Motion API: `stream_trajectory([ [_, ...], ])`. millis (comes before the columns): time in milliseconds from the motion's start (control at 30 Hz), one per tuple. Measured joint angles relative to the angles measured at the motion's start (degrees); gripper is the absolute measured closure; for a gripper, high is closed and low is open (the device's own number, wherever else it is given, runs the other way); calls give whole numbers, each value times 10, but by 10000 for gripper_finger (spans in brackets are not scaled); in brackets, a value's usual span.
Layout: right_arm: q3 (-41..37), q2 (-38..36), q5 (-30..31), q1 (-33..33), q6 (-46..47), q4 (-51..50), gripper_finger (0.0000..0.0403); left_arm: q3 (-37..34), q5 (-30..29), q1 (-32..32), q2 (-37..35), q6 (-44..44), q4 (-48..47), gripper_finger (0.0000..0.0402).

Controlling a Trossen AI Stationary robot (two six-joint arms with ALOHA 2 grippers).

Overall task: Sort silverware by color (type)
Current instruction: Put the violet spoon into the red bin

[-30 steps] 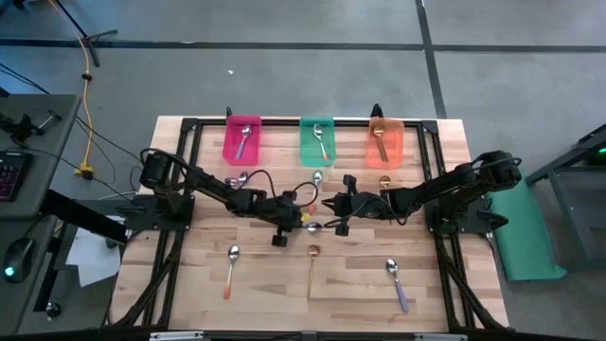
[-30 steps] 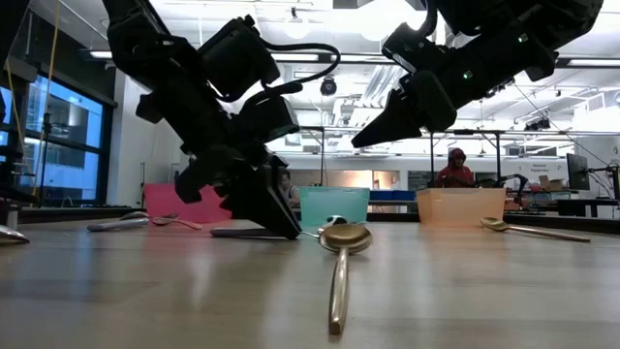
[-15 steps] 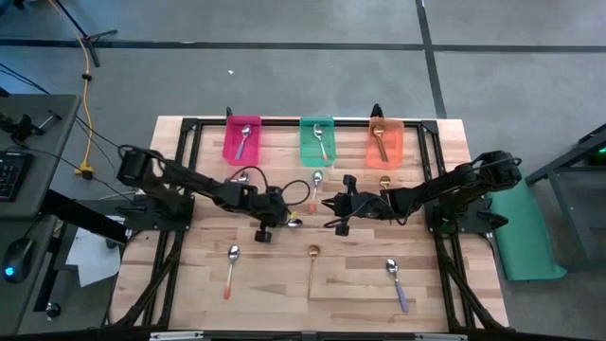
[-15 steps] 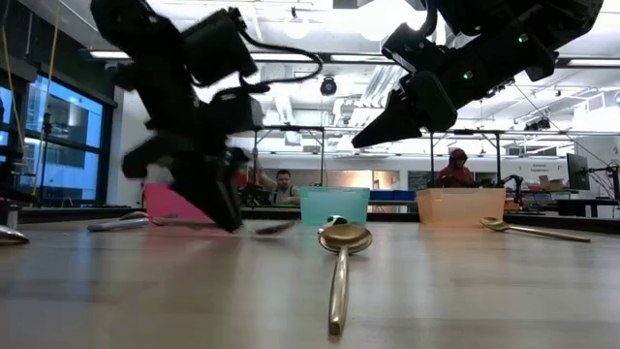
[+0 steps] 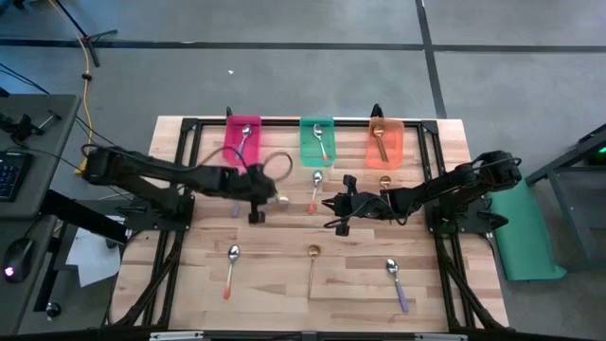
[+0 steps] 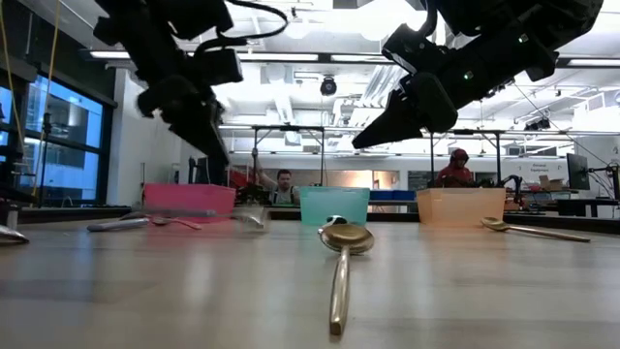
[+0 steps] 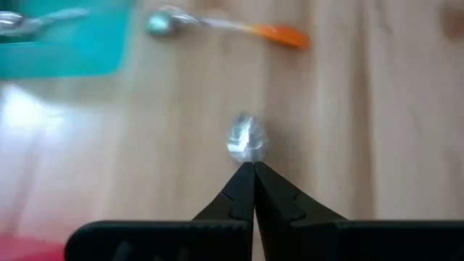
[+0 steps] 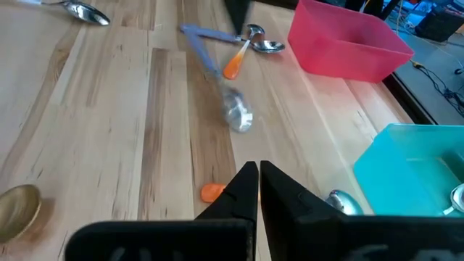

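Left gripper (image 7: 249,168): fingers clenched on a spoon (image 7: 246,138), silver bowl poking out just past the tips. Its handle looks purple in the right wrist view, though that is not certain. The gripper is raised off the table (image 5: 189,275), just in front of the pink bin (image 5: 242,140), which already has a purple-handled spoon in it; probably a carry to match colours. Right gripper (image 8: 254,170): pinched together, empty, hovering mid-table before the teal bin (image 5: 317,140), apparently waiting clear of the left arm's path. Loose near the front edge: orange-handled spoon (image 5: 230,270), gold spoon (image 5: 312,265), purple-handled spoon (image 5: 396,279).
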Motion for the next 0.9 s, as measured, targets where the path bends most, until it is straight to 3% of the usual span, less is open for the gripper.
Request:
stream_trajectory([
  [233, 0, 0, 0, 0, 2, -5, 403, 1, 2, 98, -65, -4, -44, 398],
  [367, 0, 0, 0, 0, 3, -8, 403, 1, 62, 122, -65, -2, -75, 401],
  [633, 0, 0, 0, 0, 11, -8, 403, 1, 64, 122, 10, -55, -48, 354],
  [900, 0, 0, 0, 0, 13, -9, 403, 1, 44, 125, 94, 78, -2, 286],
])
